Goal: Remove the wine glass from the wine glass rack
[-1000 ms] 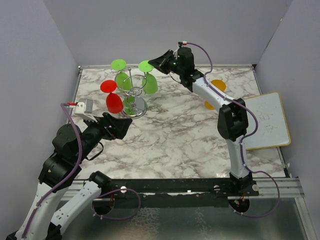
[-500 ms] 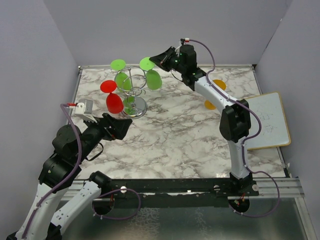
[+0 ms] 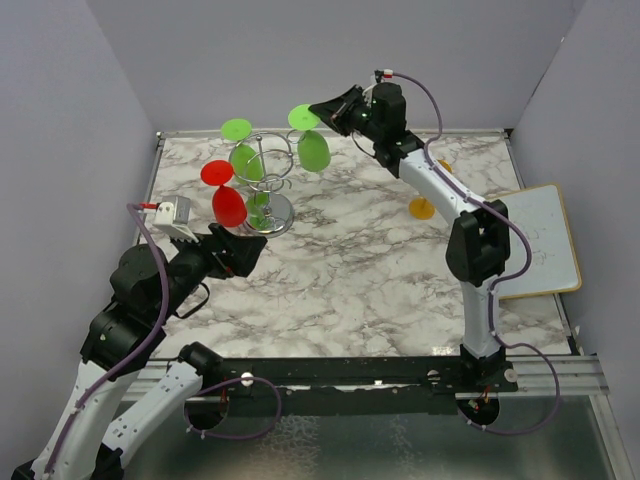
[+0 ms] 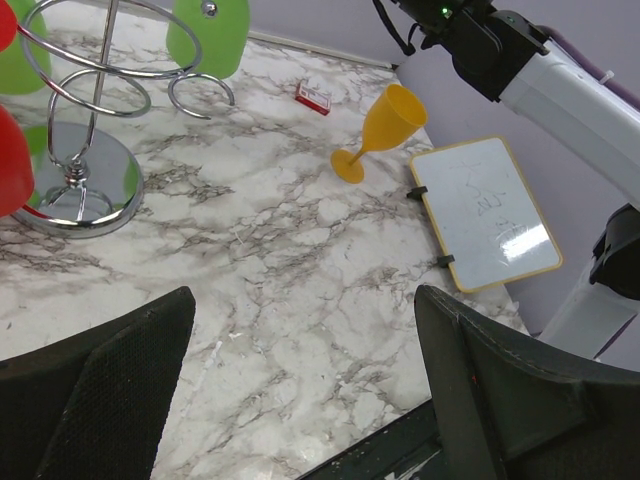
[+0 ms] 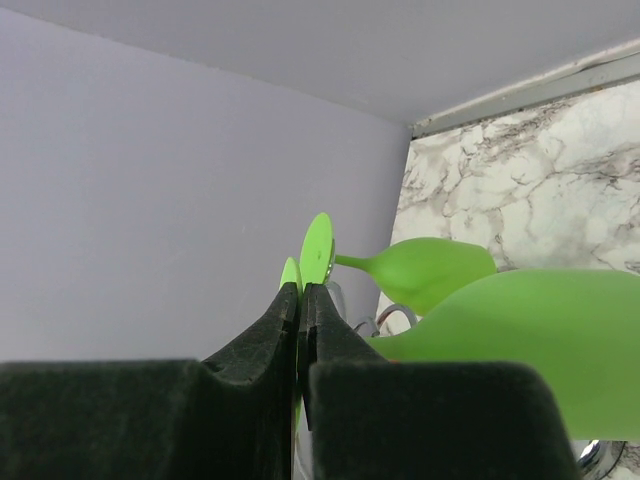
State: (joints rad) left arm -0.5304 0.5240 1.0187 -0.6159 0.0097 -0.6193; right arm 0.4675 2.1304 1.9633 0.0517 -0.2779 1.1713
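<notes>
Right gripper [image 3: 318,107] pinches the green wine glass [image 3: 313,150] by its disc foot, upper centre, seemingly clear of the chrome-wire wine glass rack [image 3: 266,190]; its wrist view shows the closure. Left gripper [image 4: 300,385] gapes over marbled tabletop [image 4: 300,250].

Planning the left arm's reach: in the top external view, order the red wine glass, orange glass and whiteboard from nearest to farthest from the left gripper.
From the left gripper:
1. red wine glass, just ahead, on the left side.
2. orange glass, standing toward the right.
3. whiteboard, at the far right edge.
</notes>
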